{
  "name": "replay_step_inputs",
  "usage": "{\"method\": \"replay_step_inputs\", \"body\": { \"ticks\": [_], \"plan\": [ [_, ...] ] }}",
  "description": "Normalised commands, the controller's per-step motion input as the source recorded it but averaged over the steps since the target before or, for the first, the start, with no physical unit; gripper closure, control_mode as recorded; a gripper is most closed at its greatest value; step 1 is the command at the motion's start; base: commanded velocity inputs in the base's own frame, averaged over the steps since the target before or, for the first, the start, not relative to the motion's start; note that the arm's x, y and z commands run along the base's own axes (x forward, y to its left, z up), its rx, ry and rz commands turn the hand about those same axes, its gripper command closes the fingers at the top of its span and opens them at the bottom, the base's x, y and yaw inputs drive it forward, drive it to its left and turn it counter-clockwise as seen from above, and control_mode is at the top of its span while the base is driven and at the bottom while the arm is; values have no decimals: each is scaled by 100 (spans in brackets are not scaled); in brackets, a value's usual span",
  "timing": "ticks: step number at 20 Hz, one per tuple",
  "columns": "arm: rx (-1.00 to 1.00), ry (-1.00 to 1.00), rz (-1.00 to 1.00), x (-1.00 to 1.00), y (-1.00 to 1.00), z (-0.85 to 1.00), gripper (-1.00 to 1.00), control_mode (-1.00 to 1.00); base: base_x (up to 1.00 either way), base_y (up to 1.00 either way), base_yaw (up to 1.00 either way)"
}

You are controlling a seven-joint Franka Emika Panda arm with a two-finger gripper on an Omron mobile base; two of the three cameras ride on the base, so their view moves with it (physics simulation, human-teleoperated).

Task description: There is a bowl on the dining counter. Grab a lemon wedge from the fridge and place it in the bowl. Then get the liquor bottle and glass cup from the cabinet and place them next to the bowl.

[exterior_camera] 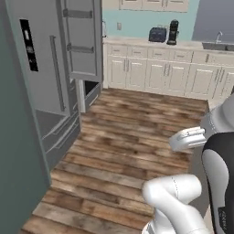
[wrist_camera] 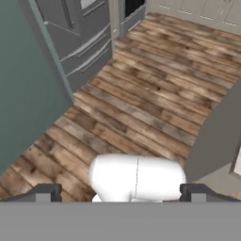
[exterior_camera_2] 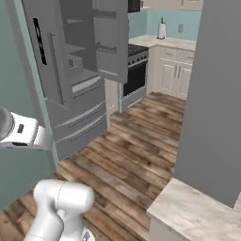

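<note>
Fridge [wrist_camera: 80, 33] stands well ahead-left of the empty end effector [wrist_camera: 120, 193], fingers spread wide.

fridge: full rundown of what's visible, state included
The fridge is tall, grey and steel-looking, French-door style. Its left door is shut, with a long vertical handle and a black display panel. The right door stands swung open, showing grey shelf bins on its inner side. Two drawers sit below with horizontal handles. It stands upright on the wood floor, against a teal wall. No contents can be made out inside. Nothing touches it.
</note>
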Motion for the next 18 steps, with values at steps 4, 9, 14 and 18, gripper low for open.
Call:
{"method": "replay_step_inputs", "body": {
  "ticks": [4, 9, 14, 18],
  "plan": [
    [0, 0, 0, 0, 0, 0, -100, 100, 96, 36, -48],
    [0, 0, 0, 0, 0, 0, -100, 100, 76, 55, -51],
    [0, 0, 0, 0, 0, 0, -100, 100, 57, 78, -52],
    [0, 0, 0, 0, 0, 0, -100, 100, 85, 61, -45]
  ]
}}
